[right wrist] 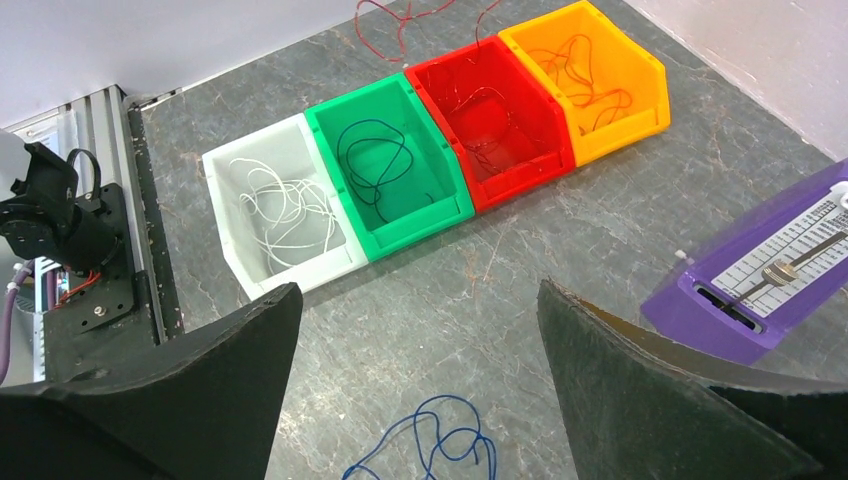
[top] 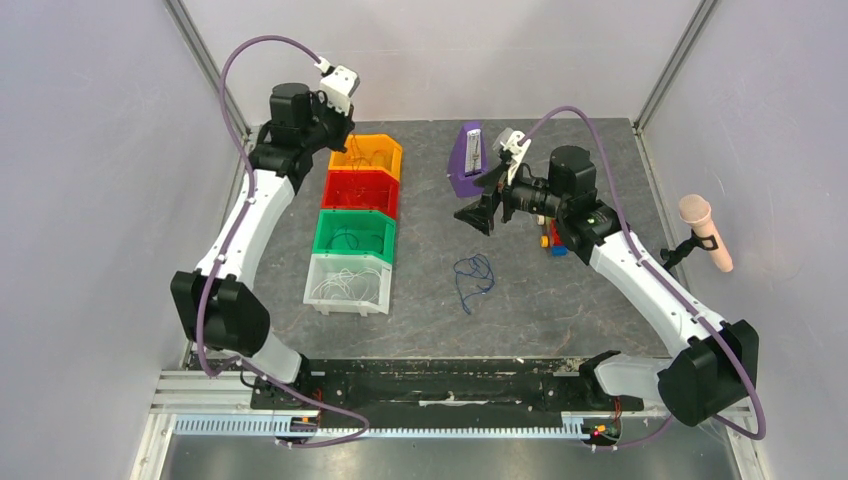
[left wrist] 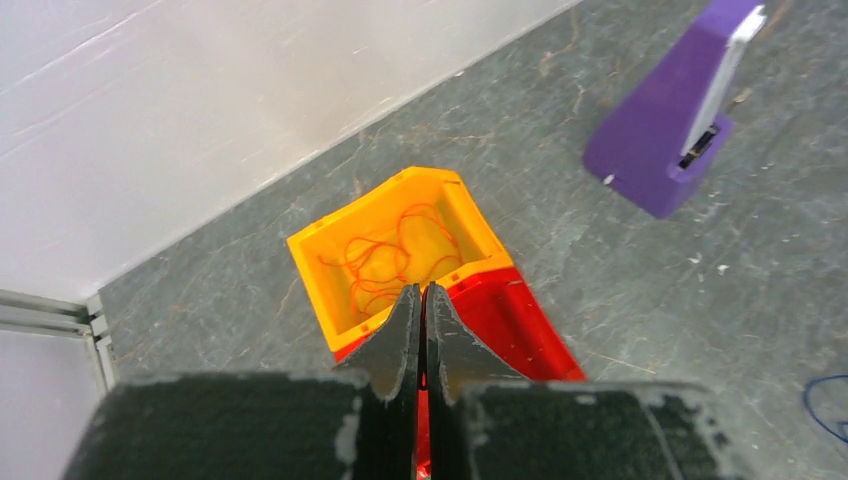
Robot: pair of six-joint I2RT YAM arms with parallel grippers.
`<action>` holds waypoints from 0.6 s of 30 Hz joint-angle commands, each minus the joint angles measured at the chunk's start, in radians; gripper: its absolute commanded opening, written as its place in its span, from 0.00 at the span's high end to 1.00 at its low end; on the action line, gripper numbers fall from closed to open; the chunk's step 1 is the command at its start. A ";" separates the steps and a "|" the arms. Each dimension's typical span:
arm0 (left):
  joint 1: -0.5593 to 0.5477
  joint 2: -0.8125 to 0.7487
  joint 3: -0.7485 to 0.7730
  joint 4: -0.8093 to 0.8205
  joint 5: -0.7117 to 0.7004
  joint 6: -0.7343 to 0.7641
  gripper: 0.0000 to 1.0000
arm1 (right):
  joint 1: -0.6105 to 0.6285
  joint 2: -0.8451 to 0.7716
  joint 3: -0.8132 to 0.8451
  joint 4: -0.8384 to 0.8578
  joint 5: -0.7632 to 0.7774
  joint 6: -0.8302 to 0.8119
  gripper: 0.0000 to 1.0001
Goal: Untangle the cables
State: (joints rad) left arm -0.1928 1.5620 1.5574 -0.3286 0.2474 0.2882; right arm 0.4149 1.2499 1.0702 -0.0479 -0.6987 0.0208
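1. Dark grey stone-look bench (top: pixel 560 300) fills my overhead view, with pale walls (top: pixel 450 50) on three sides.
2. At far left, the left end effector (left wrist: pixel 421 330) is clenched, its two fingers pressed flat together. From its wrist camera I see it poised over the seam between the orange bin (right wrist: pixel 625 135) and the red bin (right wrist: pixel 525 180). I see a thin red cable gripped at the tips.
3. Four bins touch in a single row: orange farthest from me, then red, then the green bin (right wrist: pixel 420 235), then the white bin (right wrist: pixel 320 265) nearest the arm bases.
4. Each bin holds loose wire: an orange cable (right wrist: pixel 580 70), a thin red cable (right wrist: pixel 490 115), a dark cable (right wrist: pixel 375 165) in the green one, and white cables (right wrist: pixel 290 205).
5. More red strands (right wrist: pixel 400 20) show at the top edge of the right wrist view, beyond the red bin. They hang from the left end effector.
6. Right of the bins, a blue cable (top: pixel 473 278) lies alone on the bench in a loose loop, well apart from every bin.
7. Beyond it stands a purple wedge-shaped device (top: pixel 466 160) with a white scale on its face.
8. The right end effector (right wrist: pixel 418 300) is released, fingers spread wide and holding nothing, raised between the purple device and the blue cable.
9. Under the right arm sit a few coloured blocks (top: pixel 553 243).
10. At the right wall, a pink microphone-like object (top: pixel 705 232) sticks out on a black bracket.
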 commanded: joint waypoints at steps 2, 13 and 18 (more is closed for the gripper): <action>0.018 0.023 -0.070 0.150 -0.063 0.095 0.98 | -0.003 -0.029 -0.012 0.002 0.007 -0.012 0.09; -0.017 0.259 -0.178 0.527 -0.530 0.019 0.98 | -0.003 -0.034 -0.012 -0.043 0.022 -0.040 0.09; -0.016 0.212 -0.366 0.722 -0.574 0.020 0.98 | -0.003 -0.051 -0.021 -0.068 0.041 -0.051 0.09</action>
State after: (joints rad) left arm -0.2054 1.8389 1.2949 0.1513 -0.2058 0.3305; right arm 0.4149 1.2385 1.0554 -0.1024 -0.6811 -0.0051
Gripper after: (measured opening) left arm 0.040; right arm 0.907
